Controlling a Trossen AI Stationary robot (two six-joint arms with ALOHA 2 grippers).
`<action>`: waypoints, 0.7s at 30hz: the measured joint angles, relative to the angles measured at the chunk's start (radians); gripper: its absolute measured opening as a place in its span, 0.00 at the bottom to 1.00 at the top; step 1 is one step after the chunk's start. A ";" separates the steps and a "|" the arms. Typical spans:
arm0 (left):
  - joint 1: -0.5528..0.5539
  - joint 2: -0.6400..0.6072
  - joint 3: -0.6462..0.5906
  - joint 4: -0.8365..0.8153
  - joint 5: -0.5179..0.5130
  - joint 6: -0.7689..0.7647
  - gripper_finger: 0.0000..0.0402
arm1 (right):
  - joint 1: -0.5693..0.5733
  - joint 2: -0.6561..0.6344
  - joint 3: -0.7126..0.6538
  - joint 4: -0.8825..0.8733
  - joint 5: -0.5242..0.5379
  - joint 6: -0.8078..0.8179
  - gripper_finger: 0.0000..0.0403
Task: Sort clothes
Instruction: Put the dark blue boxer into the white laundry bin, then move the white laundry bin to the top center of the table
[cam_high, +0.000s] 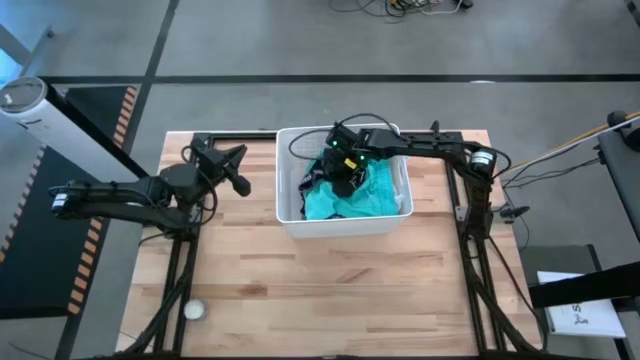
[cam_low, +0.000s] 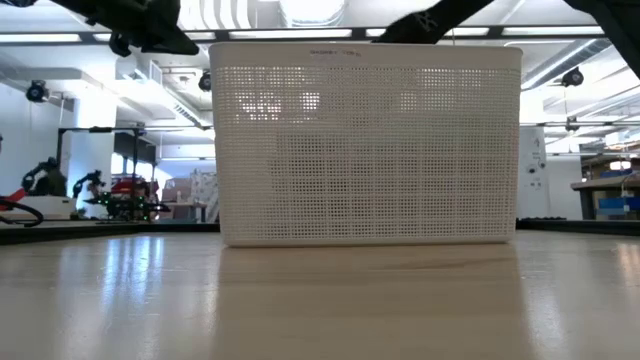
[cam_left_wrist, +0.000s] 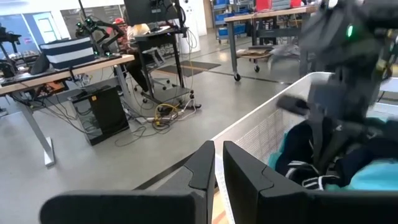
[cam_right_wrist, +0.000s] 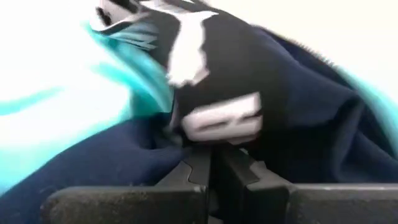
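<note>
Now the right gripper (cam_right_wrist: 210, 163) is down inside the white basket (cam_high: 340, 222), pinched tight on dark cloth.

From where I stand, its fingers meet on the black shorts (cam_right_wrist: 249, 68), whose white-marked waistband bunches just ahead of them, with the navy garment (cam_right_wrist: 323, 124) under and beside that fold; whether navy fabric is caught too I cannot tell. Around it the teal garment (cam_high: 372, 196) spreads over much of the pile, and all the clothes lie in the basket near the table's back edge. Off to the side, the left gripper (cam_left_wrist: 217, 167) waits above the wooden table (cam_high: 330, 285) near the basket, fingers nearly together and holding nothing. I judge this the grasp step of the first pick; next comes a straight lift clear of the rim, watching that neighbouring cloth does not drag along.
</note>
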 joint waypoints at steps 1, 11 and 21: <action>0.000 0.000 0.000 0.001 0.000 0.000 0.05 | 0.000 -0.013 0.010 0.003 0.000 0.000 0.00; 0.000 -0.001 0.000 0.005 0.039 0.011 0.04 | 0.011 -0.160 0.043 -0.002 -0.006 -0.043 0.00; 0.000 -0.008 0.000 0.010 0.141 0.026 0.00 | 0.109 -0.359 -0.011 -0.044 -0.002 -0.128 0.00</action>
